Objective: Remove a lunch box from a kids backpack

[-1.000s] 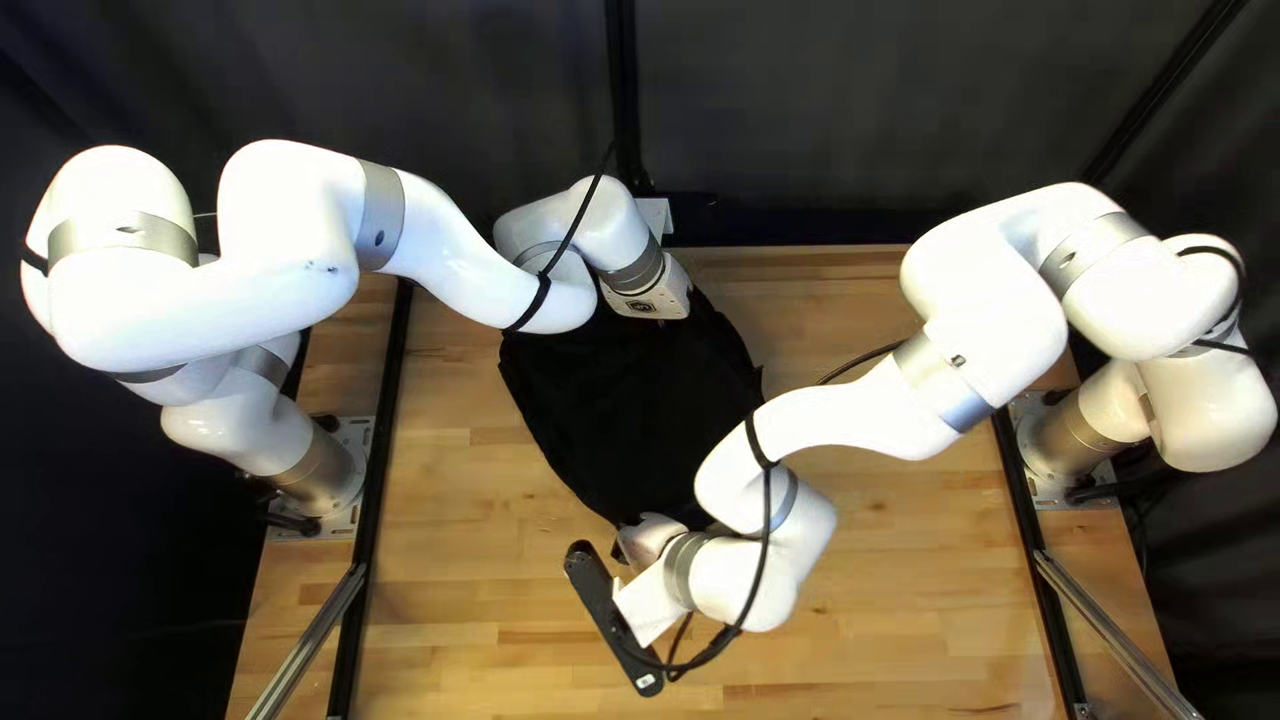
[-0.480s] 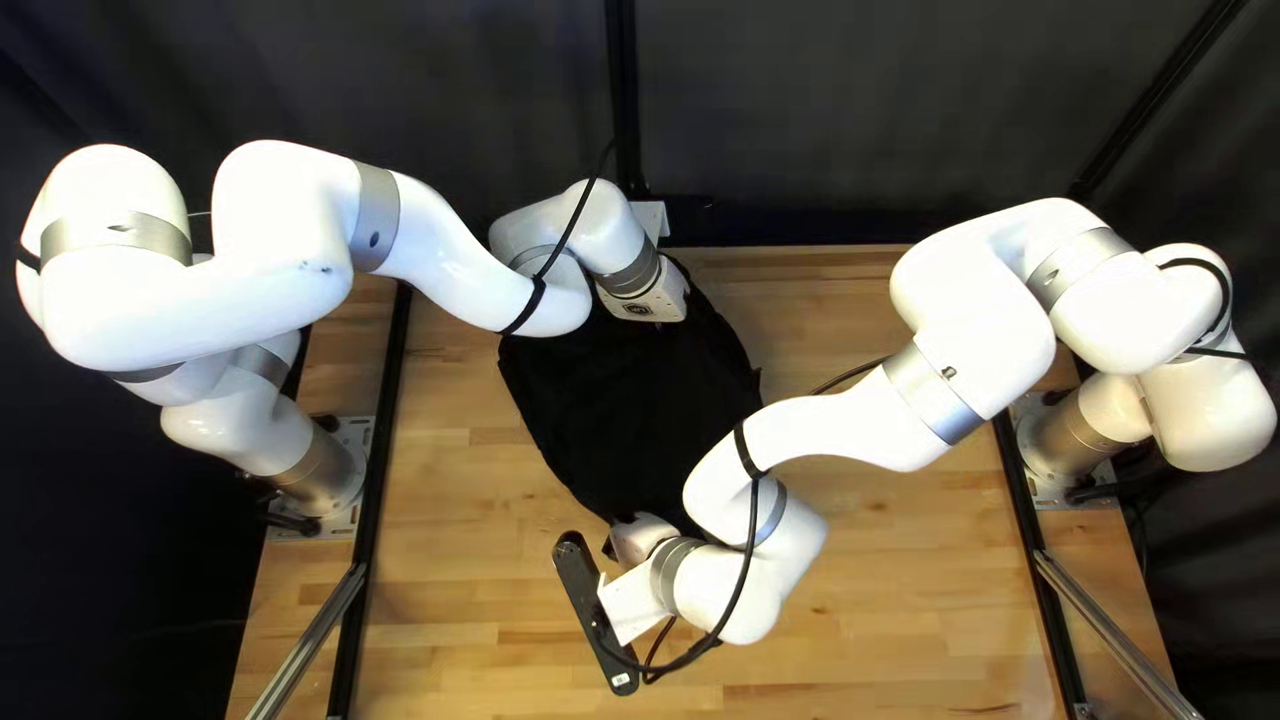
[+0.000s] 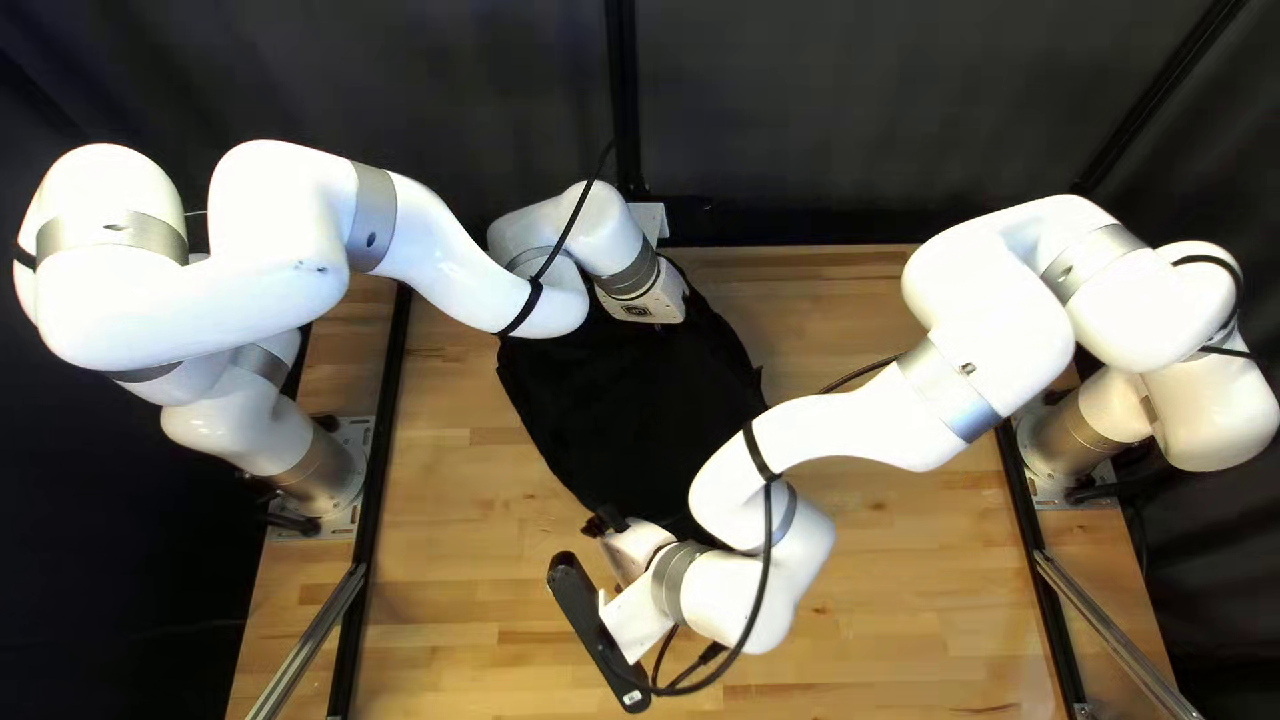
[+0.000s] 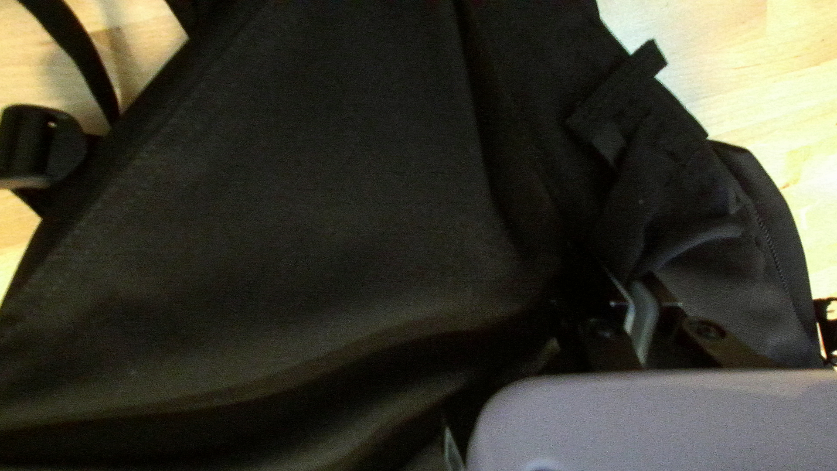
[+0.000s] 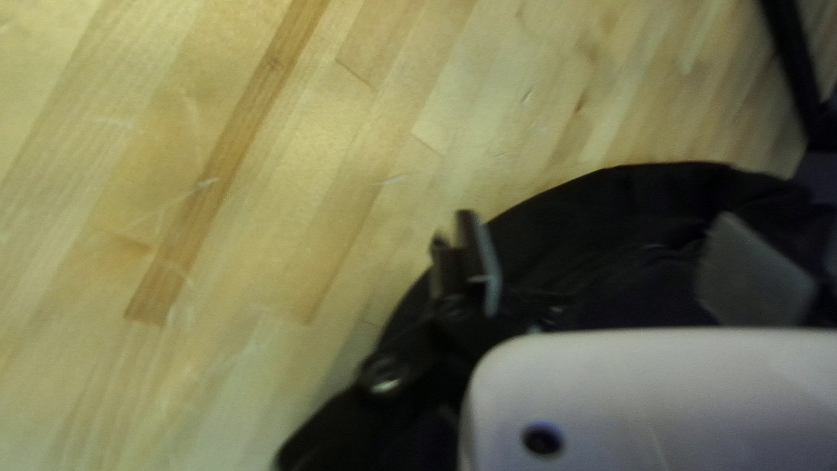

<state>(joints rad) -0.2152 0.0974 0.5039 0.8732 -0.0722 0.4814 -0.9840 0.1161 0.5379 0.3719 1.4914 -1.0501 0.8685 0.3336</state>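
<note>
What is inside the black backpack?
No contents show: the dark cloth of the black backpack covers them. In the top left view, my left arm and right arm hide parts of it too. Whether it holds a lunch box cannot be told.

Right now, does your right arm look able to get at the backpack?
Probably yes. My right gripper is open just at the near end of the black backpack, and I see nothing blocking it there. My left arm reaches over the far end, so it seems out of the way.
</note>
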